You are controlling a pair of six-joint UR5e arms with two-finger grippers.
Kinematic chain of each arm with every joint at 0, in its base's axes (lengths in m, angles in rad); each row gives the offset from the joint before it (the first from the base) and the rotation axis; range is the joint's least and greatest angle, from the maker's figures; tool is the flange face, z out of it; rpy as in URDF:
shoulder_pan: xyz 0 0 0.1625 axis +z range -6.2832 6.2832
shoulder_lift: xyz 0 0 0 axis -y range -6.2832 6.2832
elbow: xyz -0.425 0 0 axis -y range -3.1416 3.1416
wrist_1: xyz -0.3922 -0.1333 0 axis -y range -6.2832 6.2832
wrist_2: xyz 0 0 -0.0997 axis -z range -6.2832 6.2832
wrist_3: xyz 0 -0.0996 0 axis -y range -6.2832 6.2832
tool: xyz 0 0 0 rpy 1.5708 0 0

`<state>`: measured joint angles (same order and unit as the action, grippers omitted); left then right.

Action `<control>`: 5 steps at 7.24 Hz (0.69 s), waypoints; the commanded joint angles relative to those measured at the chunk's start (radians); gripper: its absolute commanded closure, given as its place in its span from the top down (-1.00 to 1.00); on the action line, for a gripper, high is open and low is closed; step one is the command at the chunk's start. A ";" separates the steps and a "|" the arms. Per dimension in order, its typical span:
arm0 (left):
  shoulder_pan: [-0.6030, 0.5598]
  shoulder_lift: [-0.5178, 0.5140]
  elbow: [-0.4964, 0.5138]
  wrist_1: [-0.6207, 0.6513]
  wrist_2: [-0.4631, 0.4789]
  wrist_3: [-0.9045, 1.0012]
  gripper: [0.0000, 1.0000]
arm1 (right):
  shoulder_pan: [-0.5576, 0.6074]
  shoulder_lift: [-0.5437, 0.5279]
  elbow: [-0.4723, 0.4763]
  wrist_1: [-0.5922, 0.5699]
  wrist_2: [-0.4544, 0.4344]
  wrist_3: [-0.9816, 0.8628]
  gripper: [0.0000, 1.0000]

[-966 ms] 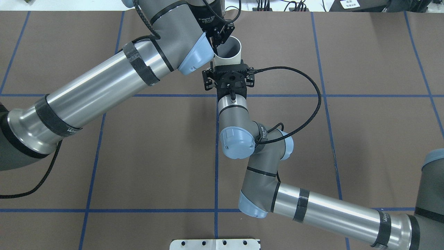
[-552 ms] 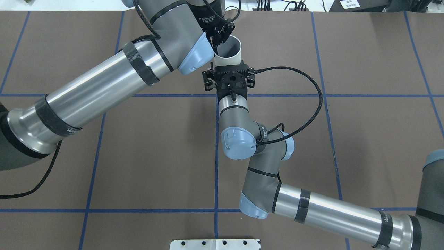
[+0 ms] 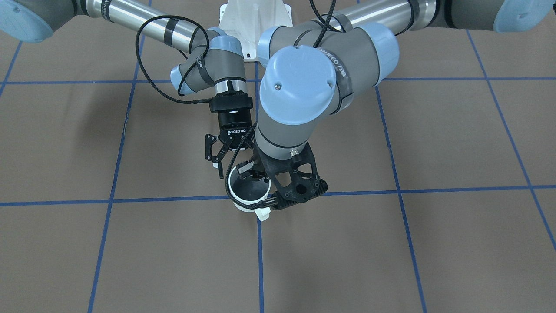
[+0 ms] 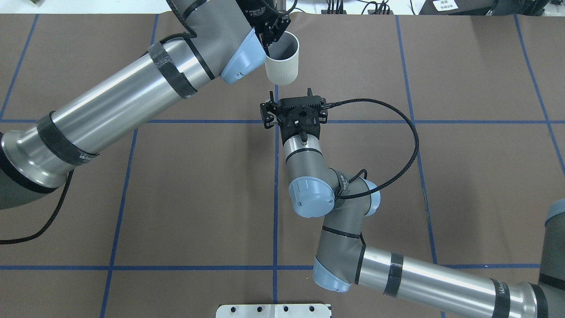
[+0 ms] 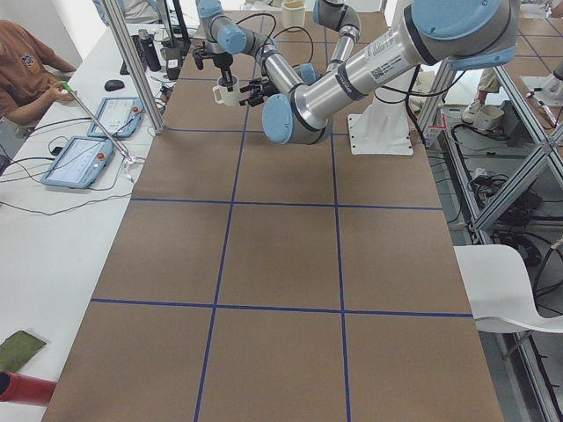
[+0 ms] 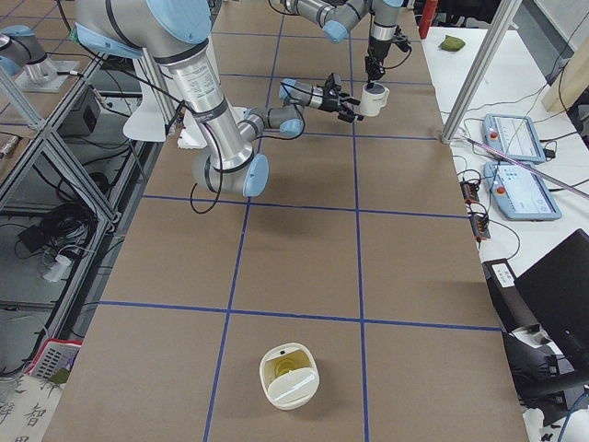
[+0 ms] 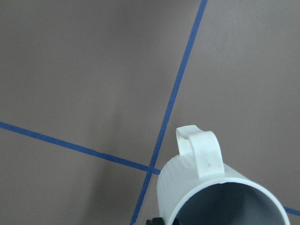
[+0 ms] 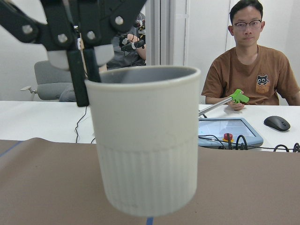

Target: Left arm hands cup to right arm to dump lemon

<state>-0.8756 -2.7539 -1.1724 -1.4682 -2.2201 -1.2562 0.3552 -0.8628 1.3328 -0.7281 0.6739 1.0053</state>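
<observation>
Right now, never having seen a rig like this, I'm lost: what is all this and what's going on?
It is a robot with two arms at a brown table. One picture looks down from behind it, one faces it, two look along the table from its ends, and two come from cameras on its wrists. The left gripper, a two-fingered clamp, pinches the rim of a white cup and seems to hold it off the table. The right gripper is open, close to the cup but not touching it. Near the table's end on the robot's right lies a white container with something yellow inside. A person sits beyond the table.
</observation>
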 commanded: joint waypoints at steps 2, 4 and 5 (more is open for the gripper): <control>-0.084 0.003 -0.007 0.000 -0.009 0.015 -1.00 | -0.015 -0.024 0.031 0.024 0.009 -0.005 1.00; -0.124 0.070 -0.065 0.006 -0.036 0.119 -1.00 | 0.063 -0.057 0.051 0.026 0.140 -0.011 1.00; -0.144 0.189 -0.176 -0.001 -0.062 0.179 -1.00 | 0.112 -0.064 0.052 0.027 0.227 -0.011 1.00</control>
<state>-0.9916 -2.6813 -1.2411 -1.4654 -2.2524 -1.1541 0.4066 -0.9133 1.3799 -0.7029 0.7955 0.9964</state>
